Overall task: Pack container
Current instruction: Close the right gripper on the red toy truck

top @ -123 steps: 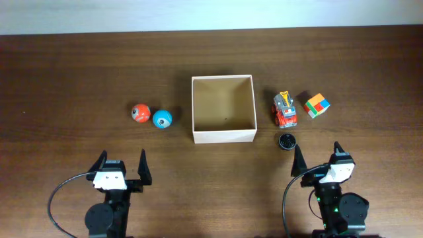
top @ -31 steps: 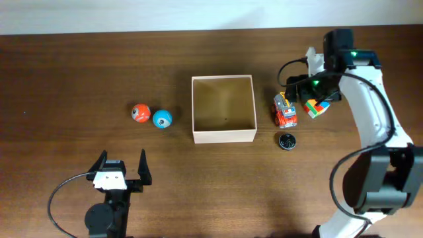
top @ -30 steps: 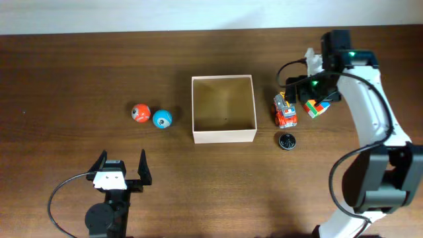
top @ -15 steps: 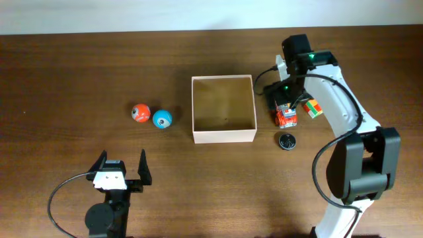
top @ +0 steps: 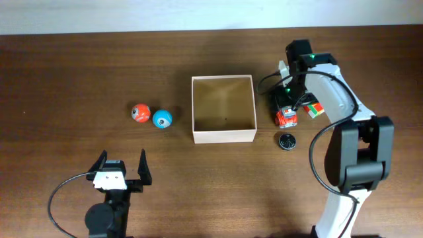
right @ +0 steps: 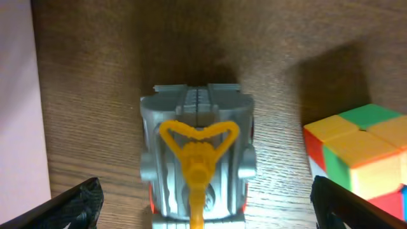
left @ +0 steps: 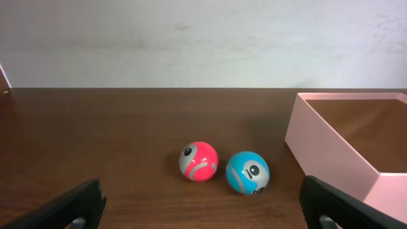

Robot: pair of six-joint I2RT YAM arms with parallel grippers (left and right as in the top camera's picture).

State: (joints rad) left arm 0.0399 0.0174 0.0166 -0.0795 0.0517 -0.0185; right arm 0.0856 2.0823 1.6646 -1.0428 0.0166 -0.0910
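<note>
Now looking down on a dark brown wooden counter (top: 66, 66) running the full width of the view. Seeing the right arm (top: 347, 109) reaching from the near right edge out to the far right part of the counter.

Finding the container (top: 223, 136) sitting near the middle of the counter, upright, open top facing up, cream walls framing a tan inside.

Noting the right hand (top: 286, 104) hanging directly above a toy fire truck (right: 197, 159), jaws standing wide apart, one fingertip out to each side of the truck and clear of it, gripping nothing. Noting the left hand (top: 121, 162) resting at the near left, jaws likewise spread wide, holding nothing.

Placing the truck just right of the container, apart from its wall. Placing a colour cube (right: 359, 149) just right of the truck, a narrow gap between them.

Spotting an orange-red ball (top: 140, 113) and a blue ball (top: 162, 118) lying side by side left of the container. Spotting a black round piece (top: 287, 141) lying on the counter just nearer than the truck.
</note>
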